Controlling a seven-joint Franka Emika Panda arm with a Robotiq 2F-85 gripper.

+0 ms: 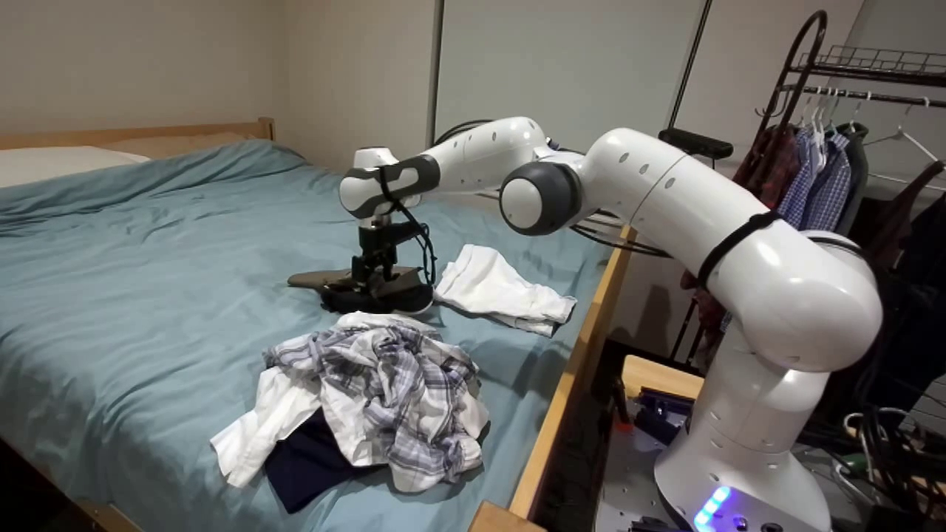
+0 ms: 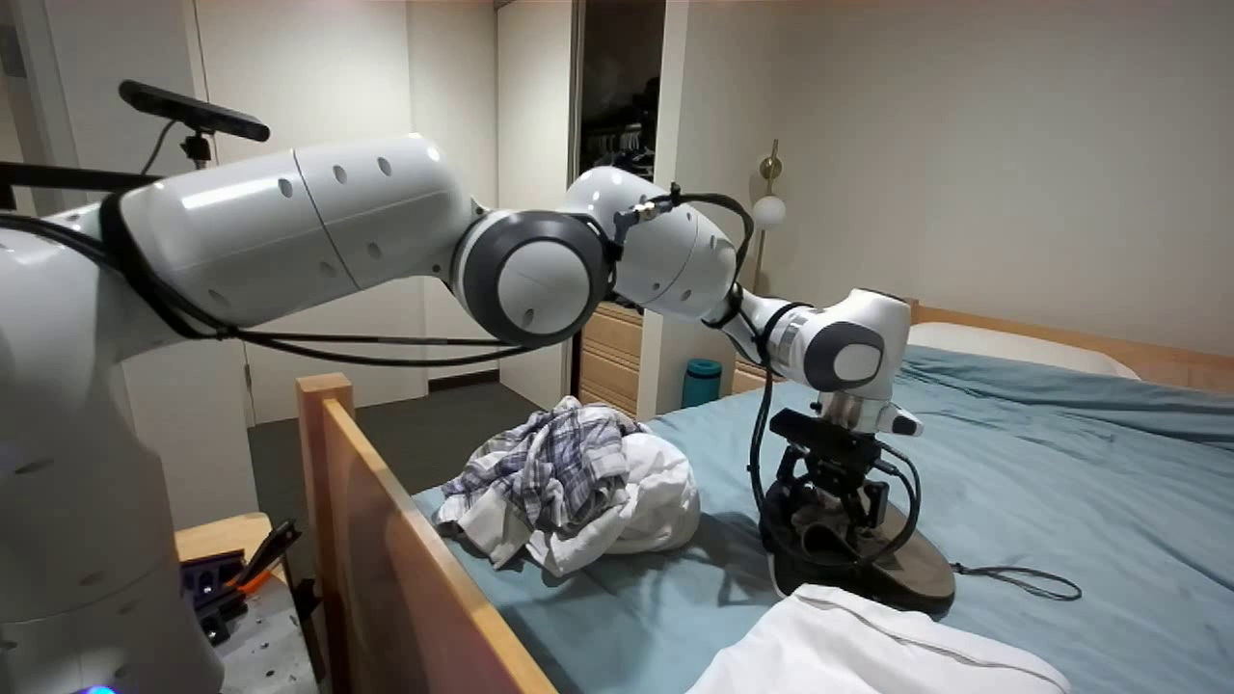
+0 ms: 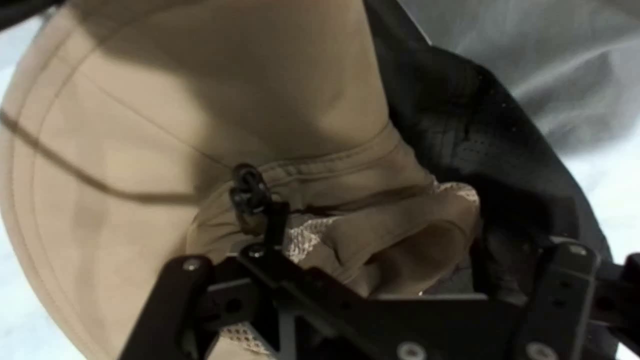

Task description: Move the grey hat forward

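Observation:
The grey-brown wide-brimmed hat [image 1: 318,279] lies on the blue bed [image 1: 185,295], its brim pointing away from the robot base. It also shows in an exterior view [image 2: 921,559], with a dark cord loop beyond it, and fills much of the wrist view [image 3: 110,225], where it looks tan. A black hat [image 3: 465,135] lies against and partly under it. My gripper [image 1: 375,279] points down at the hats, also in an exterior view [image 2: 831,511]. In the wrist view its fingers [image 3: 400,240] are apart, with the hat's crumpled crown between them. The fingertips' contact is hidden.
A heap of plaid and white clothes [image 1: 392,399] with a navy piece lies nearer the bed's edge, also in an exterior view [image 2: 569,482]. A white folded garment [image 1: 502,288] lies close beside the hats. A wooden bed rail [image 1: 569,391] runs between bed and robot base.

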